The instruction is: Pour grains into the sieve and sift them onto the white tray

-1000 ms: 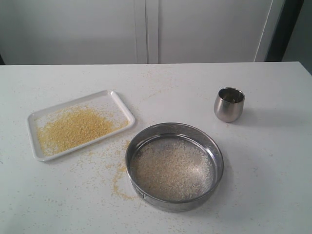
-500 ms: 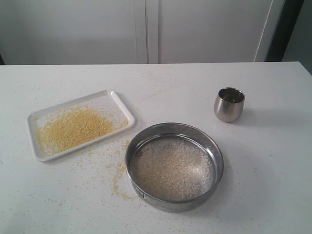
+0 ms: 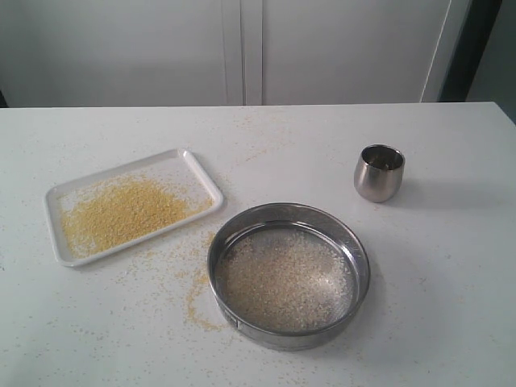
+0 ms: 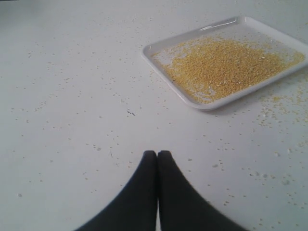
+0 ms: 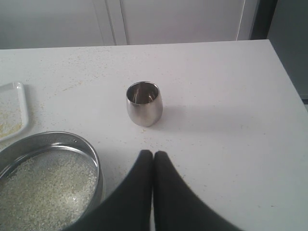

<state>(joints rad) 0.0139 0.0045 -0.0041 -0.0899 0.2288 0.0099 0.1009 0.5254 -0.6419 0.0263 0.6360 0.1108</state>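
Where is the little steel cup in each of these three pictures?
Exterior view: the steel cup stands right of centre, farther back than the sieve.
Left wrist view: not in it.
Right wrist view: the steel cup is near the middle, beyond the right gripper.
Shared landmark: the white tray, in all three views.

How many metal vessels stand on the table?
2: the sieve nearest the camera, and a small steel cup farther back, to its right. None seems hidden.
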